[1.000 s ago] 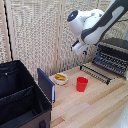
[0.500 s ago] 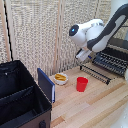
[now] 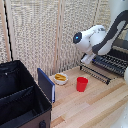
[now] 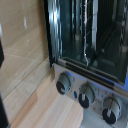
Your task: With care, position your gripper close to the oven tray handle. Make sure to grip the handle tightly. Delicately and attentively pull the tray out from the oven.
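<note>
A: Log the layout across the exterior view, from its left.

B: At the bench's near-left corner you have the black case (image 3: 17, 97), boxy and matte. Then a blue panel (image 3: 46, 85) standing upright, a small bowl (image 3: 60, 78) holding something yellow, a red cup (image 3: 82, 84), glossy and round. Then the oven tray (image 3: 102, 70), thin parallel dark wires, with its handle (image 3: 95, 73) a straight bar along the outer edge. The oven (image 3: 120, 57) sits at the far-right edge, dark and boxy.

A: Gripper state?

B: Open. The gripper (image 3: 87, 58) hangs just above the rack's end.

A: Progress?

B: Judged early: approach under way, handle not yet gripped. The wrist view shows reflective glass and three round knobs (image 4: 86, 95).
</note>
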Tool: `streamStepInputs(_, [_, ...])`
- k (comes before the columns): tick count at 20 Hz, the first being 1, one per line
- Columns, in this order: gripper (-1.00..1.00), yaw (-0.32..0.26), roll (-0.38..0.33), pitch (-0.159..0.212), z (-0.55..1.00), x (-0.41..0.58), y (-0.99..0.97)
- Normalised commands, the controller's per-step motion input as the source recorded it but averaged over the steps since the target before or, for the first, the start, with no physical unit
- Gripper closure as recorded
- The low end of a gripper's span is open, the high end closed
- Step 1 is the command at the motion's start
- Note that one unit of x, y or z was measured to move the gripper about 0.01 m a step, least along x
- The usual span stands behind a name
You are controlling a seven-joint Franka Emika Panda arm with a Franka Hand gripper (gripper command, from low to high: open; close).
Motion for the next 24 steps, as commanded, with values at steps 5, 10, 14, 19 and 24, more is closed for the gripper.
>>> streamStepInputs(5, [-1.0, 0.106, -0.226, 0.009, -0.15, 0.014, -0.55])
streamStepInputs(10, [-1.0, 0.084, -0.243, 0.012, -0.19, 0.002, -0.54])
streamStepInputs(14, [-1.0, 0.099, -0.104, 0.038, -0.08, 0.003, -0.6])
streamStepInputs(19, [-1.0, 0.071, -0.045, 0.012, 0.0, 0.0, -0.66])
streamStepInputs(24, [-1.0, 0.009, 0.004, 0.023, 0.0, 0.0, -0.59])
